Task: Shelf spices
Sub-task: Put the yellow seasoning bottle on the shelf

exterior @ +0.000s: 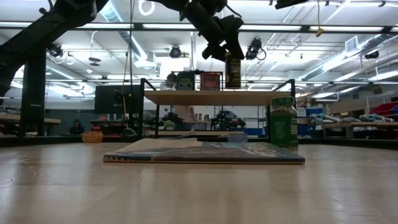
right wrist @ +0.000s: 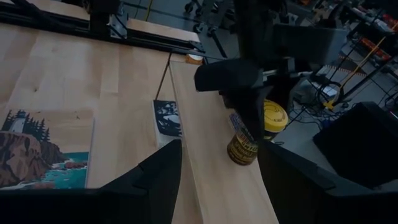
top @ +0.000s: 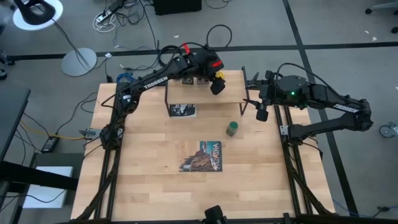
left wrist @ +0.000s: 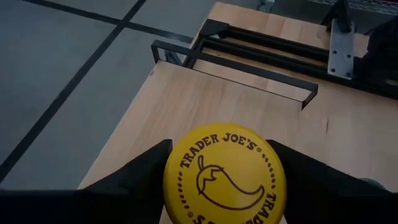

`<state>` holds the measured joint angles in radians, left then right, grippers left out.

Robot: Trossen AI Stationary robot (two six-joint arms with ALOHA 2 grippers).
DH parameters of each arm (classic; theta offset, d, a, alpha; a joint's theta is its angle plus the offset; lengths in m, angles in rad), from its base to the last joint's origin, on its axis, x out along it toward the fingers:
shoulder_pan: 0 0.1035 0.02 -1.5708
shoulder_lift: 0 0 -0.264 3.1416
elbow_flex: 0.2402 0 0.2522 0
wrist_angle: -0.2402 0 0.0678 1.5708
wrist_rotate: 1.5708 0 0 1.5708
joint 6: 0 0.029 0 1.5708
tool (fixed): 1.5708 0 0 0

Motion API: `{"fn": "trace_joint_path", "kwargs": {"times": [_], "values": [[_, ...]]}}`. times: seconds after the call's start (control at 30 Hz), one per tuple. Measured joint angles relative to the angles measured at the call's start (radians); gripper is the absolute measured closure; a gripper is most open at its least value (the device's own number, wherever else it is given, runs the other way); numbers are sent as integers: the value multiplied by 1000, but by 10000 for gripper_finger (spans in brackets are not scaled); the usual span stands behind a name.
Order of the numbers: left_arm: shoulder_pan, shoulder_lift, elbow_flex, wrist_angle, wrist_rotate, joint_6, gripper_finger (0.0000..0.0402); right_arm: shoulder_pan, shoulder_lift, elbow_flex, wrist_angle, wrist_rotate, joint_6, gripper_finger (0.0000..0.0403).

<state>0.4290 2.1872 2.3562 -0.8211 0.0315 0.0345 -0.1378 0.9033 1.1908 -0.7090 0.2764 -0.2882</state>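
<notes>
High view: left pincer (top: 217,83) clamped on yellow-capped jar (top: 219,77), on shelf (top: 233,91) at 12 o'clock. Right pincer (top: 262,112) apart, idle at 2 o'clock. Green-capped jar (top: 232,129) stands on counter (top: 149,143).

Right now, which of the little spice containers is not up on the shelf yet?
The green-capped glass spice jar. It stands alone on the big tabletop, while the yellow-capped jar sits on the low wooden shelf in the left pincer.

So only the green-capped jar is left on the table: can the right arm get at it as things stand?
Probably yes. The green-capped jar stands alone on the table, with open wood around it. The right gripper hangs open beside the shelf, while the left gripper holds the yellow-capped jar.
</notes>
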Motion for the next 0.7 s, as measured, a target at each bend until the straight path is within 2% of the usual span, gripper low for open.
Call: {"fn": "trace_joint_path", "kwargs": {"times": [0.27, 0.57, 0.7], "values": [[0, 0, 0, -27, 37, 8, 141, 0, 0, 0, 0, 0, 0, 194], [-4, 0, 0, -38, 22, 14, 84, 0, 0, 0, 0, 0, 7, 194], [-5, -4, 0, -4, 21, 14, 77, 0, 0, 0, -3, 0, 8, 194]]}}
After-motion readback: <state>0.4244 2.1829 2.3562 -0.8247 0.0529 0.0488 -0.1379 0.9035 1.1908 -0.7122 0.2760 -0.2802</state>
